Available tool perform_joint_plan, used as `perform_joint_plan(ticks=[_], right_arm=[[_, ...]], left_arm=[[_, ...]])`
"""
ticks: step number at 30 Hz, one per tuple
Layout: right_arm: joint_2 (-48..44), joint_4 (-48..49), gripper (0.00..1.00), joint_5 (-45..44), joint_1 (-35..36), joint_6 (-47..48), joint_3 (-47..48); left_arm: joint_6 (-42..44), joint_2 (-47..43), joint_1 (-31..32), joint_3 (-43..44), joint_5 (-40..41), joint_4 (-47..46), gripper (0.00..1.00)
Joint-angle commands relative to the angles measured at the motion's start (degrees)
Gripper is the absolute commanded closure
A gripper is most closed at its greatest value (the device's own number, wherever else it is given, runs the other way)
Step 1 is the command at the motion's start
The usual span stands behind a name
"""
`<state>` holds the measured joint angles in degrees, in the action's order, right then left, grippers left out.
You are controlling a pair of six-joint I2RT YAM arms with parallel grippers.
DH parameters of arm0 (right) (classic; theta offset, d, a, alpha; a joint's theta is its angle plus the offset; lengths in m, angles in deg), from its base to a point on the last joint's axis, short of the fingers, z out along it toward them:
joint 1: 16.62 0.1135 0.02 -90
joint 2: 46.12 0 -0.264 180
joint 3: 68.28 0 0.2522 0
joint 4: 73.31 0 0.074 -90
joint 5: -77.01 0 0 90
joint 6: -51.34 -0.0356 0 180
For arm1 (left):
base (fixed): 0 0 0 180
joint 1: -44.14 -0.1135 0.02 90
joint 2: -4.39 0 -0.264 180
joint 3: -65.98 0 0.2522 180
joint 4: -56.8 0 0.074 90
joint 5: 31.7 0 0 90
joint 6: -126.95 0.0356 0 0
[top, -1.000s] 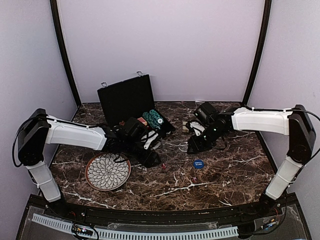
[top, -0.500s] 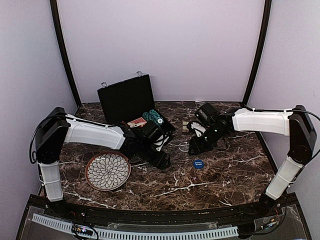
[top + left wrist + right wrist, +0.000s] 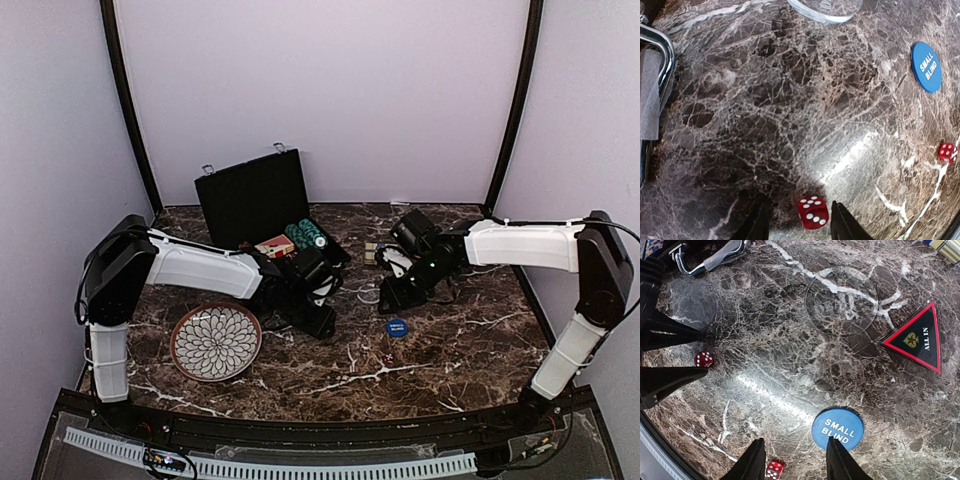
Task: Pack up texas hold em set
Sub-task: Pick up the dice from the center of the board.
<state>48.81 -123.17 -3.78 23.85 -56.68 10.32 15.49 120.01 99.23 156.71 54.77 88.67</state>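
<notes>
"Two dice out, seen from above?"
"Only the second die shows on the bench, near one blue button. One plate. One open case at the back left, with chips inside. The left hand hides the other die, I think. The right hand is near the button."
"Left wrist?"
"The first die lies on the bench between the left hand's fingers, close to one, with a gap at the other. That hand is half open, gripping nothing yet. Closing should take it."
"Right wrist?"
"Right hand part open, empty, low over the button and second die. One clear disc and one triangle marker lie beyond. The case lies behind and left of the left hand."
</notes>
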Motion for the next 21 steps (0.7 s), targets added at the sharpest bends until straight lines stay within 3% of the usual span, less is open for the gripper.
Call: perform_joint_plan(ticks=[1,21], right_arm=[[-1.59,0.97,0.58,0.18,-0.36,0.54,-0.64],[-1.94,1.26,0.58,0.05,-0.65,0.66,-1.38]], left_arm=[[-0.02,-0.04,0.49,1.85,0.07,2.6,0.6],[5.25,-1.22,0.63,4.18,-1.05,3.3,0.93]])
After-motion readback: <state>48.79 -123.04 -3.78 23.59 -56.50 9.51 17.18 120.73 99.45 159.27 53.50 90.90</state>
